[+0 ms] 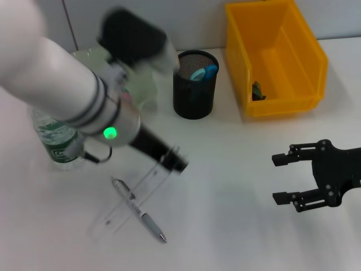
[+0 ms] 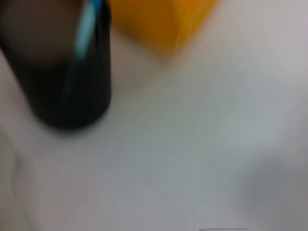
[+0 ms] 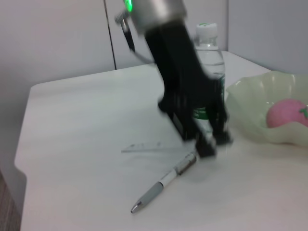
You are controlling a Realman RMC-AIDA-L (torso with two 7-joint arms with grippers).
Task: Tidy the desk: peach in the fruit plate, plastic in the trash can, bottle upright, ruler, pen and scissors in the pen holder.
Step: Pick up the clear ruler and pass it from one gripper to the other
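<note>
A clear ruler [image 1: 127, 200] is held low over the white table with a silver pen [image 1: 139, 211] beneath it. My left gripper [image 1: 174, 160] holds the ruler's far end; the ruler [image 3: 142, 146] and pen [image 3: 165, 182] also show in the right wrist view beside that gripper [image 3: 211, 141]. The bottle [image 1: 56, 141] stands upright behind my left arm. The peach [image 3: 287, 113] sits in the pale green fruit plate [image 3: 250, 120]. The black pen holder [image 1: 194, 90] holds blue-handled scissors [image 1: 203, 72]. My right gripper [image 1: 285, 178] is open and empty at the right.
The yellow trash bin [image 1: 293, 101] stands at the back right with a small green scrap [image 1: 258, 90] inside. The fruit plate [image 1: 148, 84] is left of the pen holder. The left wrist view shows the pen holder [image 2: 62, 82] and the bin [image 2: 159, 21] close ahead.
</note>
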